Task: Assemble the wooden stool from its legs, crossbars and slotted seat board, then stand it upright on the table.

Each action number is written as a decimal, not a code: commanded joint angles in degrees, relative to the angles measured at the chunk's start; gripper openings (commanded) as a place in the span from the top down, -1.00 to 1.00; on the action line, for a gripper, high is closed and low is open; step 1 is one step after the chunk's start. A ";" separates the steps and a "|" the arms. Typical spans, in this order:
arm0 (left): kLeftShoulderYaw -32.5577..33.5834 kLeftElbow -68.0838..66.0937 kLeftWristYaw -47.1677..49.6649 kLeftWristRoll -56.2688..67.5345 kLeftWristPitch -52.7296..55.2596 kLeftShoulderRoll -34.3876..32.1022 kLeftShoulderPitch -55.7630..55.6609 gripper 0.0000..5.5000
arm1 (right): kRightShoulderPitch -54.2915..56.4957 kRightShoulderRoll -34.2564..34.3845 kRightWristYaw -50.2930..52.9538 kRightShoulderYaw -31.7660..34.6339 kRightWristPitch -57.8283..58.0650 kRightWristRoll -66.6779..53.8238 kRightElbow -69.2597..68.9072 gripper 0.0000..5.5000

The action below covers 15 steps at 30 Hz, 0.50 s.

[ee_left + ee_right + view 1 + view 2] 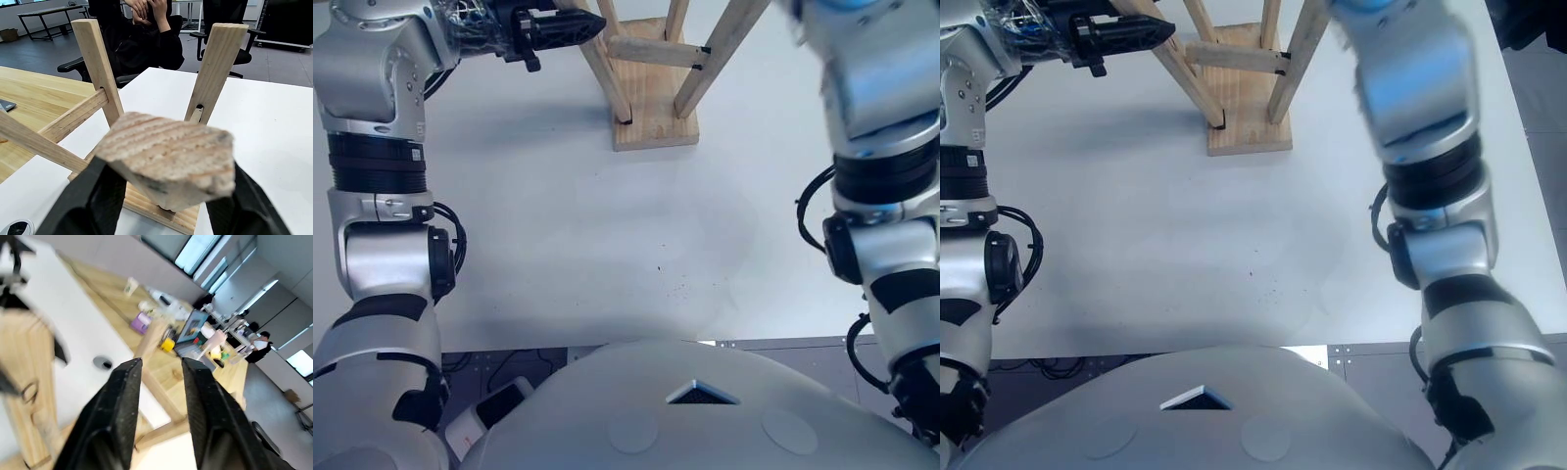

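Wooden stool is sitting upside down at the upper centre of the left eye view. Its slotted seat board is lying flat on the white worktop and its legs are pointing up.

Judging by this, the joining is looking finished and the step in hand is the turn-over. The left end effector, coming in from the upper left, is clenching the top end of the near-left leg. In the left wrist view that leg's cut end is sitting between the black fingers. The right end effector is released, its fingers apart with nothing between them.

The next move is probably calling for the right end effector to close on an opposite leg. Both arms would then be lifting, rolling the stool over and setting the leg ends down level.

Counting:
- One seat board.
- Four legs: the held one, the near-right leg, and two rear legs at the top edge.
- One crossbar showing plainly between the near legs.
- One further bar at the left of the left wrist view. I cannot tell the full crossbar count.
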State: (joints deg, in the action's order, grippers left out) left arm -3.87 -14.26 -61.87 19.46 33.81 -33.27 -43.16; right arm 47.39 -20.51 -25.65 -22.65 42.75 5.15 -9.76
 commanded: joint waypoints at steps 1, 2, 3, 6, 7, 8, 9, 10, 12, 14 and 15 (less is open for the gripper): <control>-0.68 -1.52 1.88 -0.56 2.59 0.66 2.18 0.24 | -3.73 3.87 2.93 -4.53 -1.18 3.50 4.65 0.77; -0.80 -1.64 1.99 -0.51 2.62 0.78 2.02 0.24 | -4.27 4.81 3.19 -5.66 -2.20 4.15 7.17 0.81; -0.94 -1.81 2.09 -0.51 2.63 0.91 1.82 0.24 | -4.68 5.65 3.33 -7.01 -3.38 4.73 9.96 0.86; -1.64 -2.40 2.32 -0.48 3.12 1.51 1.00 0.24 | -5.18 7.49 3.23 -8.85 -6.36 6.01 16.42 1.00; -2.14 -2.82 2.44 -0.64 3.07 1.98 0.57 0.24 | -5.34 8.10 3.07 -8.71 -7.24 6.23 18.07 1.00; -2.51 -3.12 2.54 -0.73 3.01 2.29 0.28 0.24 | -5.45 8.53 2.92 -8.52 -7.94 6.40 19.19 1.00; -2.83 -3.66 2.64 -0.87 2.82 2.78 -0.22 0.24 | -5.70 8.90 2.71 -8.30 -8.52 6.38 20.15 1.00; -3.18 -4.18 2.73 -1.10 2.74 3.35 -0.78 0.24 | -6.08 9.09 2.38 -8.24 -9.11 6.49 20.86 1.00; -4.19 -6.13 3.17 -1.92 2.60 4.88 -2.41 0.24 | -6.84 9.73 1.90 -7.27 -9.38 6.19 21.19 1.00; -5.53 -7.54 3.00 -2.93 2.05 5.97 -3.46 0.24 | -7.16 10.46 1.76 -6.11 -9.24 5.66 21.96 1.00; -6.21 -7.75 2.64 -3.35 1.63 6.19 -3.51 0.24 | -7.40 10.74 1.90 -5.36 -9.19 5.35 22.02 1.00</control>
State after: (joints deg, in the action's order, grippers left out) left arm -6.63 -19.85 -59.91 18.39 34.45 -29.31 -47.80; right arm 42.84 -11.63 -21.95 -27.80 32.04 11.79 10.38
